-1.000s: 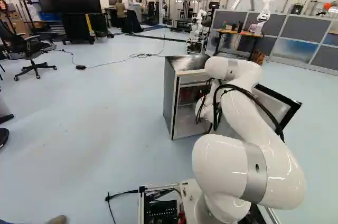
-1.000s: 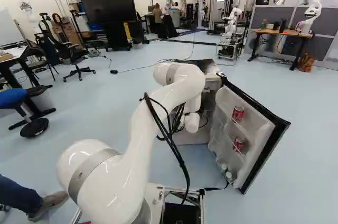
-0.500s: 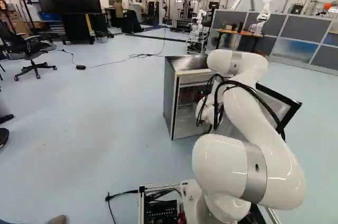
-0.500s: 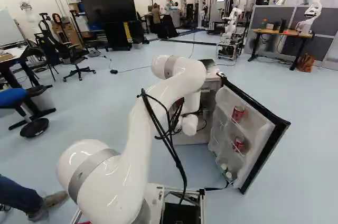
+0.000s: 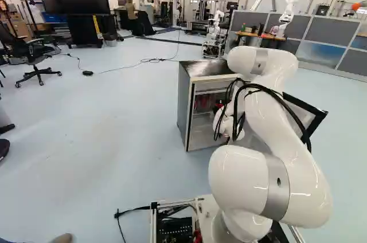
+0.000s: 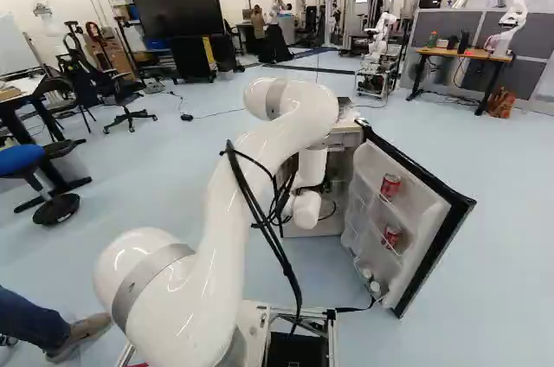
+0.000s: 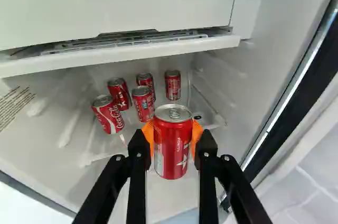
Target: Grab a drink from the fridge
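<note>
Taking twelve o'clock as straight ahead of the tool (image 7: 173, 135), we should back the red can (image 7: 172, 150) out towards six, slowly, probably with a slight lift first so its base doesn't drag. We'd keep it low enough that lid and wrist clear the shelf (image 7: 132, 52) above, and hold off any swing towards three until we're past the open door (image 6: 414, 224). The other cans (image 7: 142, 103), between ten and twelve beyond ours, call for no sideways sweep.

The tool is closed on the can's two sides, its orange pads (image 7: 196, 133) parted only by the can's width. Our drink is at the tips, inside the fridge (image 5: 185, 105); whether its base is off the fridge floor we cannot tell. It looks roughly upright, lid up, its long axis crossing the line of the squeeze.
</note>
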Controlling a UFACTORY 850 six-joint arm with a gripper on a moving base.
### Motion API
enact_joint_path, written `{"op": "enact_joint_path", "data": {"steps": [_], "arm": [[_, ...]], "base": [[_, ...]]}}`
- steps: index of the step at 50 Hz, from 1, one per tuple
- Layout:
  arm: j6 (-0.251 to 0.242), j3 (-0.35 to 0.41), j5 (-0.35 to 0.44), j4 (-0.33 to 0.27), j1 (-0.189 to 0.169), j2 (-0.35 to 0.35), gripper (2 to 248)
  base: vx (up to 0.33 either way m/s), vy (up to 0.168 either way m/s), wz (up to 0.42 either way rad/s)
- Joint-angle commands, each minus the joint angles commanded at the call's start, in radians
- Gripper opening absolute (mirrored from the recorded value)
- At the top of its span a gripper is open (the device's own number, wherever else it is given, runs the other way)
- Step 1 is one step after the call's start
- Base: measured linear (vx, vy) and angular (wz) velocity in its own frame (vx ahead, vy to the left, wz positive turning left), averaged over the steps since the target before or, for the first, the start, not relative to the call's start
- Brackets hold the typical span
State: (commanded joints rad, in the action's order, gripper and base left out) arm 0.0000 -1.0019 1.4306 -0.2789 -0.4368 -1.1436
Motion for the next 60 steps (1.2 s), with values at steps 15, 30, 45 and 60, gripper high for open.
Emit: {"op": "enact_joint_path", "data": {"steps": [15,30,45,60], "arm": [[0.0,0.117,0.005,0.0,0.001,0.078,92],[0.0,0.242,0.005,0.0,0.004,0.175,92],[0.0,0.358,0.005,0.0,0.007,0.271,92],[0.0,0.413,0.005,0.0,0.008,0.337,92]], "base": [[0.0,0.0,0.0],[0.0,0.0,0.0],[0.0,0.0,0.0],[0.0,0.0,0.0]]}}
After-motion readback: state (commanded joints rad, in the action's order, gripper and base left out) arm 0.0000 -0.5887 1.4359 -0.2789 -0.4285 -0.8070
